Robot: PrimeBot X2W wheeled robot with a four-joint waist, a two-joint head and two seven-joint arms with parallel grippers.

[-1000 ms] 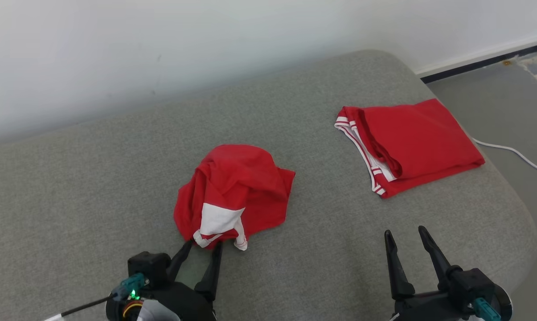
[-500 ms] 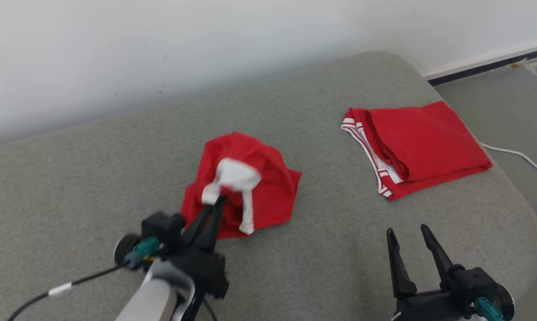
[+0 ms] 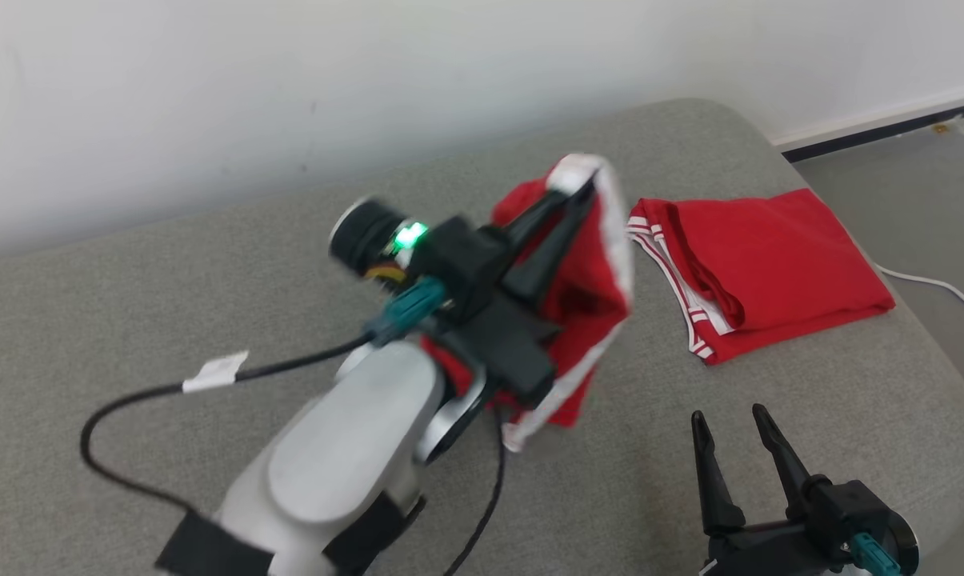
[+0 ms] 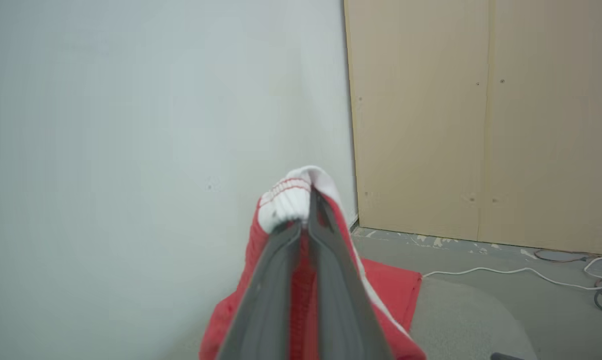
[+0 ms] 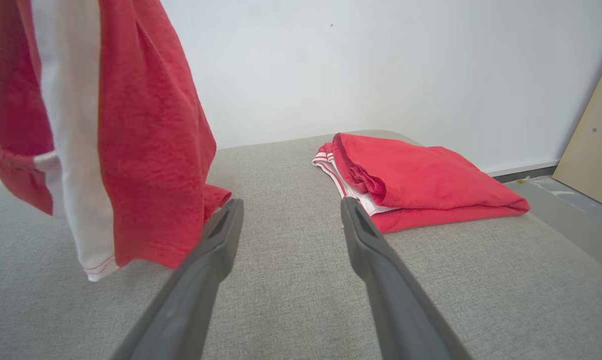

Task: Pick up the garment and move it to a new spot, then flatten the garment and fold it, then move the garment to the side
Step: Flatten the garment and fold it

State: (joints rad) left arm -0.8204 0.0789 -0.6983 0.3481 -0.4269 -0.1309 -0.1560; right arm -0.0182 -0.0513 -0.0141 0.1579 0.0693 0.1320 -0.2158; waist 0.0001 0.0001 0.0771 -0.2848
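A red garment with white trim (image 3: 590,264) hangs in the air above the grey cushion (image 3: 170,264), pinched at its white edge by my left gripper (image 3: 582,188), which is shut on it. In the left wrist view the white hem (image 4: 293,192) bunches over the closed fingertips. In the right wrist view the hanging garment (image 5: 146,125) drapes at the left, its lower edge just above or brushing the cushion. My right gripper (image 3: 730,418) stands open near the front right with nothing between its fingers, also open in its own view (image 5: 291,207).
A second red garment (image 3: 770,268), folded, lies at the cushion's right end. A white cable (image 3: 938,284) runs over the grey floor to the right. A white wall (image 3: 290,80) backs the cushion; a beige panel (image 4: 480,120) stands by it.
My left gripper closed on the garment's white edge and lifted it up and to the right, off the cushion. The head camera shifted slightly. The right gripper stayed put.
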